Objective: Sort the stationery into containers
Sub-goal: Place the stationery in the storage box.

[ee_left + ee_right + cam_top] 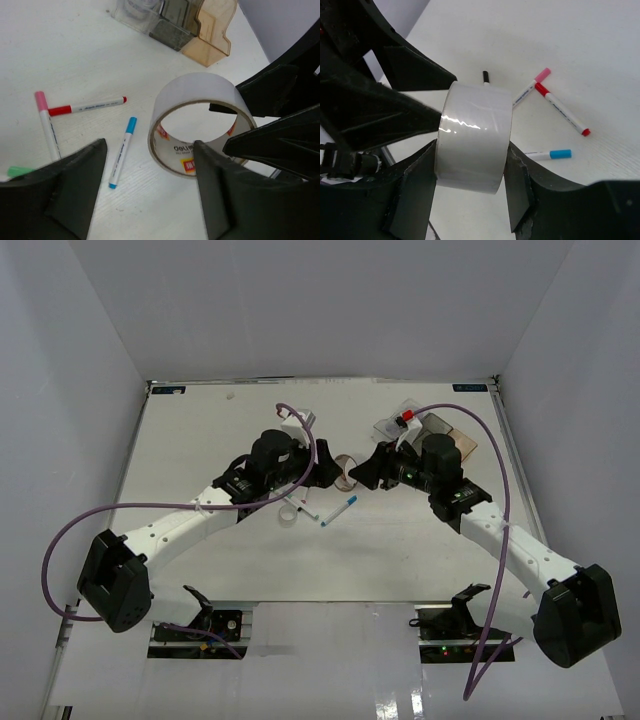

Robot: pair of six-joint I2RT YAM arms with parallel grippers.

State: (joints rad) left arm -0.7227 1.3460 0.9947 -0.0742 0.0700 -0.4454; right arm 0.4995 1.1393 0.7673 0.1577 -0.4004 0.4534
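Right gripper [470, 165] clamps tape roll [475, 120] | left gripper [150, 145] spread, beside it | bins [172, 30] well apart

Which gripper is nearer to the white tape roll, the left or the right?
Right. The right gripper clamps the white tape roll between its fingers, one on each flat side. The left gripper hangs open close beside the roll, not gripping it.

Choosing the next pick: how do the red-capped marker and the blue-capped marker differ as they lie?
The red-capped marker has red cap and tip, the blue-capped marker blue ones. From the left wrist the red-capped marker runs almost across, the blue-capped marker steeply. The red-capped marker's cap meets a pink-capped marker; the blue-capped marker lies alone. Both are thin, white-bodied, flat on the table.
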